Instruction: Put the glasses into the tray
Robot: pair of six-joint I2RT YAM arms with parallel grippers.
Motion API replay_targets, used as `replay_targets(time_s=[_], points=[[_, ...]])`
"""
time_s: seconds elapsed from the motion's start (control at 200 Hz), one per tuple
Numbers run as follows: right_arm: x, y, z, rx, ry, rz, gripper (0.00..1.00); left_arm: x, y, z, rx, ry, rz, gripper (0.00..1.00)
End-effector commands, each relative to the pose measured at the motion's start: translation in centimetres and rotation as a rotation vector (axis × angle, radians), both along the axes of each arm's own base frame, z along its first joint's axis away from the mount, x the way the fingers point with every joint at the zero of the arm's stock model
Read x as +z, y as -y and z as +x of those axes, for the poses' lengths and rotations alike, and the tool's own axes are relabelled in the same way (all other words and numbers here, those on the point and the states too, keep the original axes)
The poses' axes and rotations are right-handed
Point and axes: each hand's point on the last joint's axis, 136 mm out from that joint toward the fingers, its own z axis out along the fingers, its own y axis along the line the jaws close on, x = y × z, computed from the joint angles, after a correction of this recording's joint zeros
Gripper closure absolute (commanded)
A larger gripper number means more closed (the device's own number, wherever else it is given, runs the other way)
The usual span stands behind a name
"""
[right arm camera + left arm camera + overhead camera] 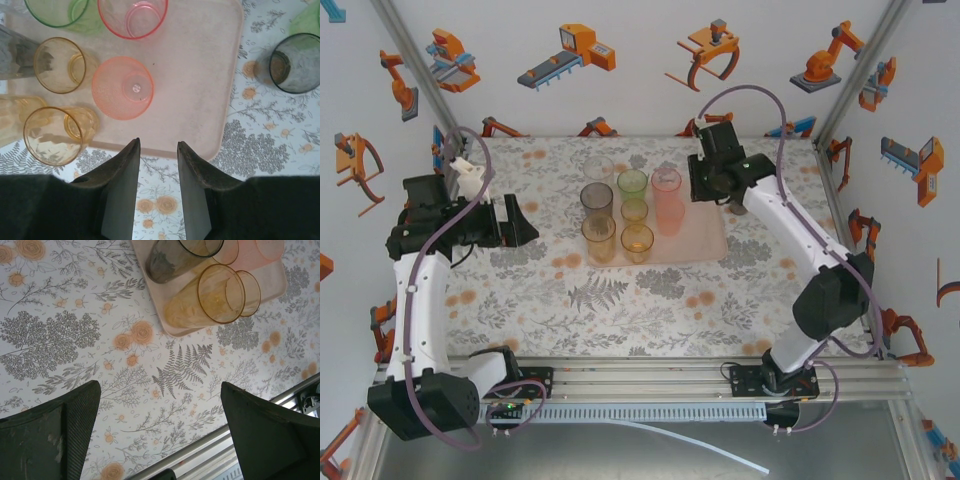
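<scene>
Glasses (599,232) stand in the tray (703,238); left jaws wide open, right jaws slightly parted, both empty.

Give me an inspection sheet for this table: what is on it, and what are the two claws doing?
Surface: floral cloth, flat, no spills seen.
Job's things: pink tray mid-table; several glasses stand in it; a grey glass stands on the cloth beside it.
Clutter: nothing seen.
Claws: left claw wide open, empty, over the cloth near the tray; right claw slightly open, empty, at the tray's edge.
Cables: purple cables loop along both arms; a white tube lies in front of the bases.
Surroundings: white walls with robot stickers; metal frame.
</scene>
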Motion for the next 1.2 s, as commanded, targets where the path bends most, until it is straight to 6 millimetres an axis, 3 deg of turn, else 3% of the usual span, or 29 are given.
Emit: replay_targets(time_s=[0.0,0.31,0.576,0.741,0.901,1.192], points=[[0.1,2.3,-1.2,-0.069,0.014,-0.036,0.63,0.1,0.2,0.3,-0.015,0.007,-0.013,0.03],[-1.6,7.3,-4.9,-0.223,-0.009,-0.042,0.62,-0.5,0.3,0.7,-0.022,-0.025,-0.026,0.03],[-2.9,11.9,-5.3,-0.375,-0.027,0.028,0.60,-0.5,0.2,0.4,-0.020,-0.027,-0.021,0.03],[-3.1,13.8,-3.9,-0.433,-0.037,0.067,0.59,-0.5,0.1,0.4,-0.019,-0.022,-0.011,0.03],[-4.2,15.6,-1.1,-0.493,-0.033,0.097,0.59,-1.0,0.1,0.1,-0.025,-0.021,-0.001,0.03],[-5.1,17.0,3.1,-0.541,0.001,0.106,0.59,-1.2,-0.1,0.6,-0.018,-0.040,0.002,0.03]])
